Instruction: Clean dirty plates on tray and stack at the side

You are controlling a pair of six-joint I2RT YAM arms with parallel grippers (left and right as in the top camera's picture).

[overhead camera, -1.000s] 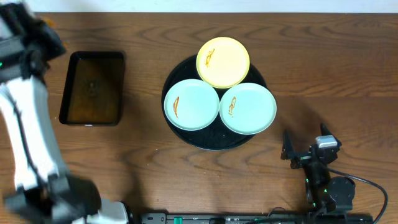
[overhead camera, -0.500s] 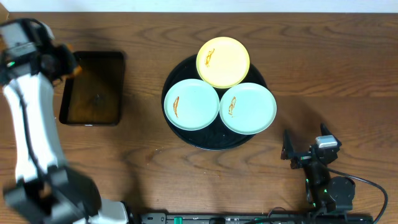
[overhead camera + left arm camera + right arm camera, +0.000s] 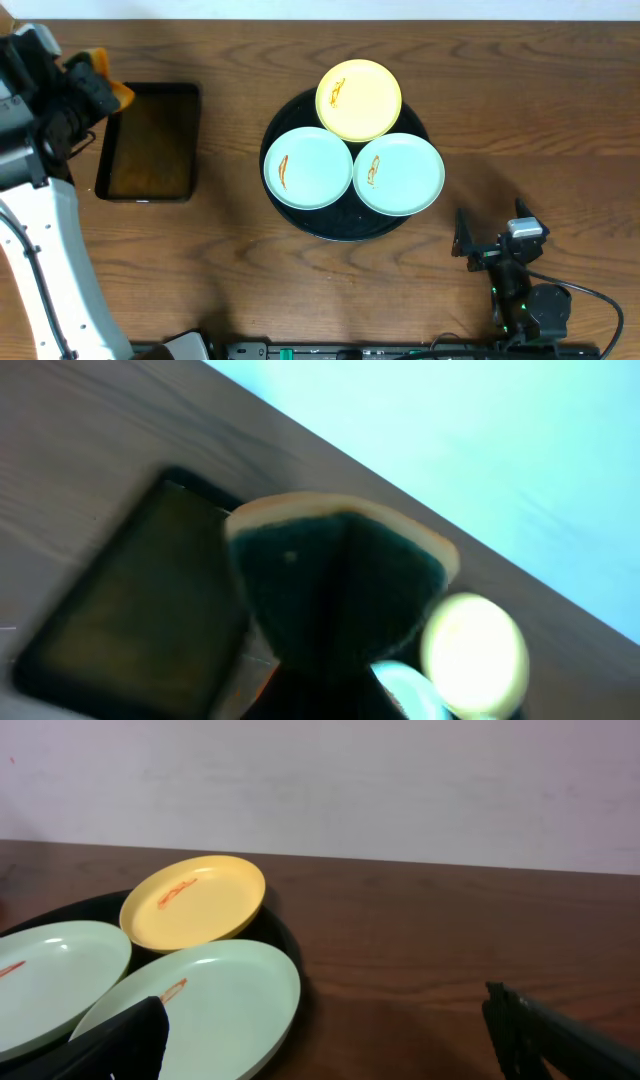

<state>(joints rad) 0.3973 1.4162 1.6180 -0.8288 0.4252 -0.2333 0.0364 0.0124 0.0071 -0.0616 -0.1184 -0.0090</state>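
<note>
Three plates lie on the round black tray (image 3: 345, 230): a yellow plate (image 3: 358, 100) at the back, a mint plate (image 3: 308, 168) at left and a second mint plate (image 3: 398, 175) at right. Each carries an orange-brown smear. My left gripper (image 3: 90, 85) is far left, by the rectangular tray's upper left corner, shut on an orange-green sponge (image 3: 112, 90). In the left wrist view the sponge (image 3: 335, 580) hides the jaws. My right gripper (image 3: 490, 250) rests open near the front right, its fingers (image 3: 130, 1040) just short of the right mint plate (image 3: 215, 1000).
A smaller rectangular black tray (image 3: 150, 140) with a brownish bottom lies left of the round tray. Bare wood table (image 3: 560, 120) extends to the right of the plates. The right arm's base and cable (image 3: 530, 310) sit at the front right edge.
My left arm has swung about the rectangular tray's upper left corner, and the sponge's orange edge now shows. Plates and right arm are unmoved.
</note>
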